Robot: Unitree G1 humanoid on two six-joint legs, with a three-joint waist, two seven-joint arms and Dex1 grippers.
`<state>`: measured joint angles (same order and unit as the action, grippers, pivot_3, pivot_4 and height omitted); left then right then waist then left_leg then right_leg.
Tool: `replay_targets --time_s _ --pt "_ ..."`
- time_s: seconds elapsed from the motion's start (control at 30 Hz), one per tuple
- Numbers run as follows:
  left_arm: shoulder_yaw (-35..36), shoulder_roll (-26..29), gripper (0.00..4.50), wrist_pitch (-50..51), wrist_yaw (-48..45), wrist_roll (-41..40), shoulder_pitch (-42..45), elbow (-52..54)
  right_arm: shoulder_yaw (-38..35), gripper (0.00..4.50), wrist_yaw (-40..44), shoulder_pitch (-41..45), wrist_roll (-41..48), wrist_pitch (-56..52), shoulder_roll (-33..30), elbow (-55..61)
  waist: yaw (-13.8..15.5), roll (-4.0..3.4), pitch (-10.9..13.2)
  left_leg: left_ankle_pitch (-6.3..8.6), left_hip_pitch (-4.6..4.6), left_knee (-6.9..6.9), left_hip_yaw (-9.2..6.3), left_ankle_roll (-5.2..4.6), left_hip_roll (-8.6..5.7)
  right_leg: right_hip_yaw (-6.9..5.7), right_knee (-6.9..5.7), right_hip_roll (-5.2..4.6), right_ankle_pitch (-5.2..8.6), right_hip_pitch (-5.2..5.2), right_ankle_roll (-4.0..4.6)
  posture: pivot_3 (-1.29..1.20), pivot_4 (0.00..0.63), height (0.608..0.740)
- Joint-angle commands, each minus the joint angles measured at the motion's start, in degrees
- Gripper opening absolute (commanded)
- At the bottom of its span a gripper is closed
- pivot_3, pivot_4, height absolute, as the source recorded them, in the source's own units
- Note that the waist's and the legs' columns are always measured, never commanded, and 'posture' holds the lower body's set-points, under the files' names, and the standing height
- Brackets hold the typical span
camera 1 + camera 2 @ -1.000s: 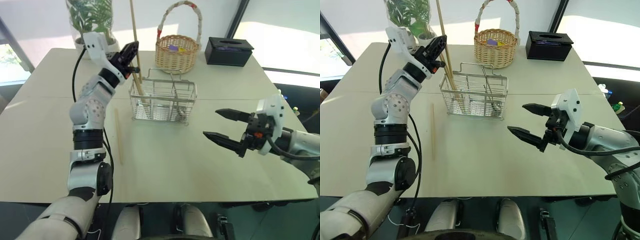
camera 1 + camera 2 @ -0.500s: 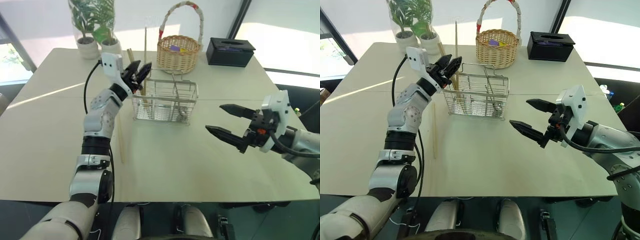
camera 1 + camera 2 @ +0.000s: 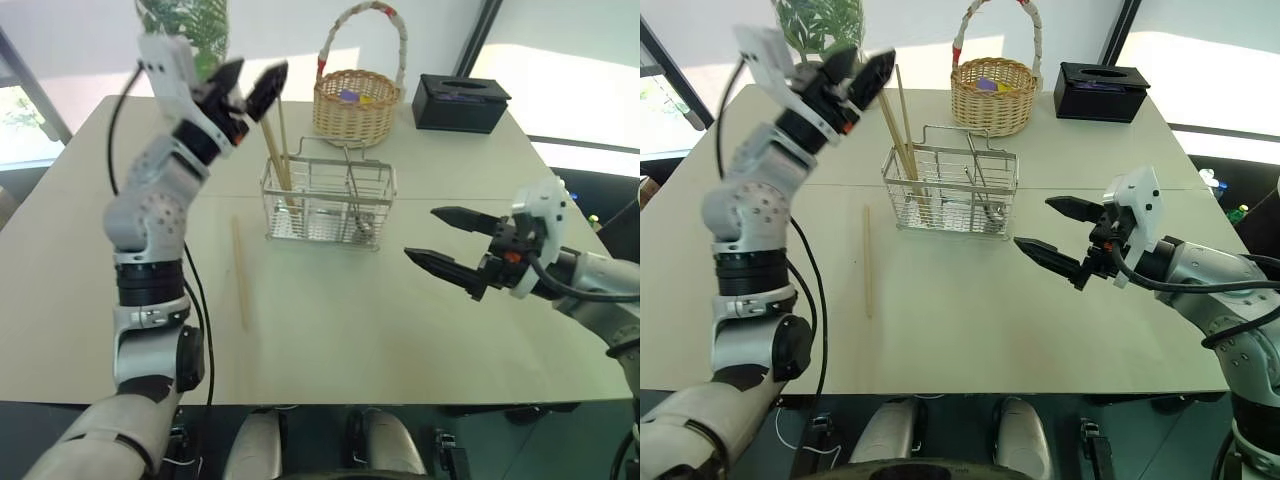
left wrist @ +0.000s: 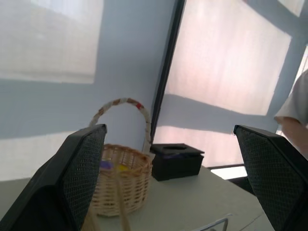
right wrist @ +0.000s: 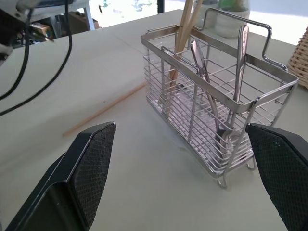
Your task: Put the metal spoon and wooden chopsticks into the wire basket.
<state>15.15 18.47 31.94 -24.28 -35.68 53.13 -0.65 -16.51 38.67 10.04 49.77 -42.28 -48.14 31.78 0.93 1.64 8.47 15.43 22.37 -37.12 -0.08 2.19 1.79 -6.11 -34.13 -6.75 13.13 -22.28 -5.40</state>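
Left gripper (image 3: 246, 88): hanging wide apart, empty, upper left.
Right gripper (image 3: 443, 244): hanging spread, empty.
Loose chopstick (image 3: 238, 272): lying left of wire basket (image 3: 328, 204); pinch mid-length.

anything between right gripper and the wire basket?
Nothing: bare table between the right gripper and the wire basket, seen in the right eye view.

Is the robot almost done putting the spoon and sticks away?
Nearly. The metal spoon already stands in the wire basket, and three wooden chopsticks lean in its end compartment. Nothing is in hand: left gripper and right gripper are both open. One chopstick lies on the table.
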Motion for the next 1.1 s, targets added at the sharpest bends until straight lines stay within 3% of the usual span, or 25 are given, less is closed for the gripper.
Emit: replay_targets --time_s 0.03,0.13,0.3,0.43,0.53,0.87,1.1 --pt "3.1 2.7 4.47 6.1 2.7 -5.5 4.5 4.7 0.4 4.50 0.7 2.0 -0.9 1.7 0.6 -0.6 -0.1 -0.01 0.0 0.00 0.00 0.00 0.00 0.00 0.00 0.00 -0.01 0.00 0.00 0.00 0.00 0.00 0.150 0.712" --pt "5.3 6.0 4.47 12.3 6.9 -7.9 6.6 5.0 1.0 4.50 1.1 2.6 -1.5 2.0 1.0 -1.0 -0.2 -0.08 0.0 0.00 -0.02 0.01 -0.02 0.00 0.01 0.00 -0.02 0.02 0.00 -0.01 0.00 0.00 0.150 0.712" --pt "5.0 14.7 4.47 32.5 21.4 -1.8 10.3 -1.6 1.7 4.50 2.4 2.3 -2.8 2.9 1.1 -1.1 -0.2 -0.14 0.1 0.00 -0.09 0.05 -0.03 0.00 0.01 0.01 -0.08 0.04 0.01 -0.01 -0.02 0.00 0.150 0.712" --pt "6.9 13.2 4.47 51.9 29.4 1.6 13.8 -5.7 2.1 4.50 3.9 1.9 -3.7 3.3 0.7 -1.1 0.1 -0.02 0.1 0.00 -0.06 0.03 -0.09 0.00 -0.02 0.01 -0.08 0.03 0.08 0.03 -0.14 0.00 0.150 0.712" --pt "7.9 10.9 4.47 59.1 33.2 5.6 14.8 -7.3 2.3 4.50 4.7 2.3 -4.3 3.3 0.6 -1.5 0.2 0.07 0.1 0.00 0.01 0.02 -0.15 0.01 -0.07 0.01 -0.06 0.02 0.04 0.04 -0.08 0.00 0.150 0.712" --pt "12.1 1.6 4.47 60.6 42.5 12.9 12.8 -21.9 2.2 4.50 4.9 2.8 -4.0 2.5 0.8 -0.7 -0.2 0.04 0.2 -0.04 -0.06 0.10 -0.12 0.07 -0.06 0.01 -0.09 0.03 0.03 -0.01 -0.06 0.00 0.150 0.712" --pt "12.7 -3.1 4.47 59.8 42.6 19.2 11.1 -25.9 1.1 4.50 5.3 1.0 -3.3 1.7 0.1 0.9 0.1 0.05 0.2 -0.04 -0.04 0.10 -0.09 0.08 -0.06 0.00 -0.08 0.01 0.02 -0.01 -0.05 0.00 0.150 0.712"
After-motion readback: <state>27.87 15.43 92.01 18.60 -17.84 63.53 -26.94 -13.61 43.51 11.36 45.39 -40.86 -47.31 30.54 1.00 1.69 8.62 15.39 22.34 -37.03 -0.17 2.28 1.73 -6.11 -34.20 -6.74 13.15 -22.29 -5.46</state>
